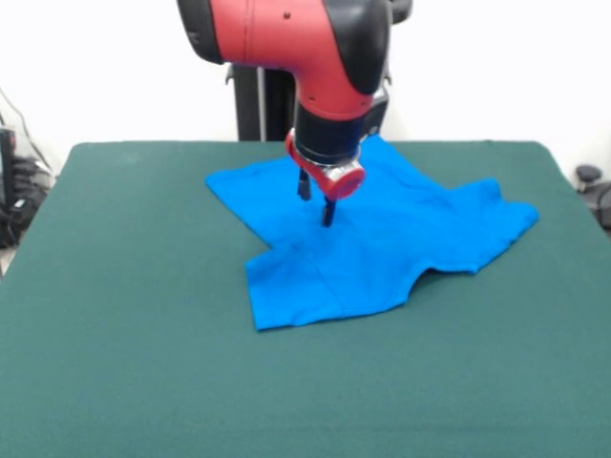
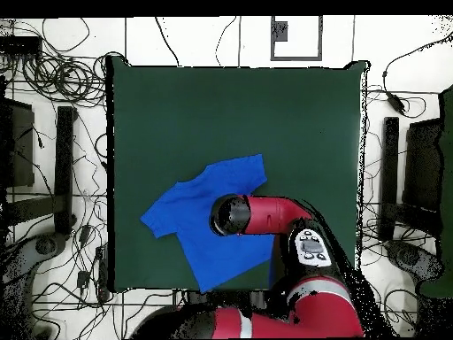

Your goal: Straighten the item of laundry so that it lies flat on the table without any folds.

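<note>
My pincer (image 1: 317,203) hangs over the middle of the shirt (image 1: 382,243), its two dark fingers (image 1: 328,212) parted and released, holding nothing; in the front view the tips sit at or just above the cloth, and I cannot tell whether they touch it. Reading that view from left to right, the shirt starts with a pointed corner toward the far left of its spread, widens into the body under my wrist, drops a squared flap toward the near edge of the worktop (image 1: 115,363), and ends in a sleeve reaching toward the right edge. It lies nearer the far edge than the near one, roughly midway between the side edges. Its long axis looks to run slantwise, from that far-left corner down to the right-hand sleeve. The cloth seems mostly spread, with soft creases across the middle and what may be a turned-under hem by the notch on the near side. To do this step well, I judge I should pinch a single layer close to an outer edge, then draw it outward, low and slow, along the crease rather than across it.
</note>
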### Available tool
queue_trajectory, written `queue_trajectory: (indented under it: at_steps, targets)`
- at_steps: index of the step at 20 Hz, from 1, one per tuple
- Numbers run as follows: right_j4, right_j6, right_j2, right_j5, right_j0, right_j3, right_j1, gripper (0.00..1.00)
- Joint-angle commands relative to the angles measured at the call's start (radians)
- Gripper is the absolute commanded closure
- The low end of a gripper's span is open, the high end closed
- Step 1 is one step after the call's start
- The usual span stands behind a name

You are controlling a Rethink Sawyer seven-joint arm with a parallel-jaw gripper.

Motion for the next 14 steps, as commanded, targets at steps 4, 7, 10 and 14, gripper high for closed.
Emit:
queue_trajectory:
  at_steps: [4,7,10,14]
  targets:
    - [-0.179,-0.059,0.065,-0.248,-0.031,0.174,0.053,0.0]
    - [-0.216,0.014,0.019,-0.319,0.002,0.202,0.043,0.0]
    - [-0.215,0.014,0.016,-0.315,-0.021,0.16,0.072,0.0]
    - [-0.201,-0.032,0.018,-0.238,-0.061,0.045,0.112,0.0]
